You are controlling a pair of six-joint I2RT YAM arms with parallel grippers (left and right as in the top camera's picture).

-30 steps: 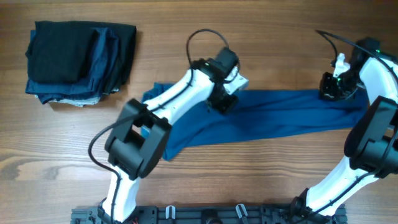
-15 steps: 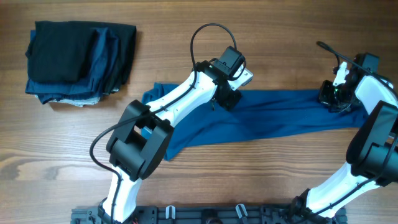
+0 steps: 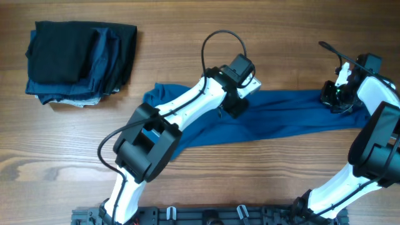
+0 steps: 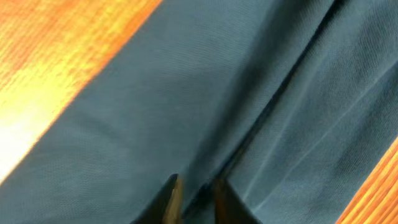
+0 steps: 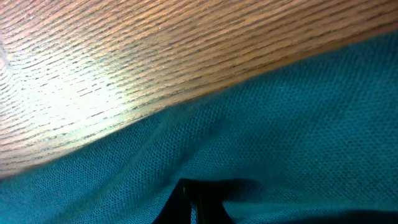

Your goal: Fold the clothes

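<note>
Scanning from nine o'clock, I am seeing the stack of dark folded garments (image 3: 81, 62) sitting well apart at the far left of the table (image 3: 187, 25), out of this job. The blue polo shirt (image 3: 287, 115) is lying as one long band across the middle of the table, its long axis running from nine o'clock to three o'clock, with the left end bunched under my left arm.

My left gripper (image 3: 235, 106) is over the middle of the band, in from its upper edge. Its fingers (image 4: 171, 200) are standing a little apart with a crease of cloth running toward the gap, so I am judging that pinch to be letting go. Compared with a second ago, this gripper is sitting further toward three o'clock along the band.

My right gripper (image 3: 336, 100) is pressed together on the shirt's right end, in about the same spot as half a second ago. With the cloth stretched between my arms, either one is reaching its own half easily.
</note>
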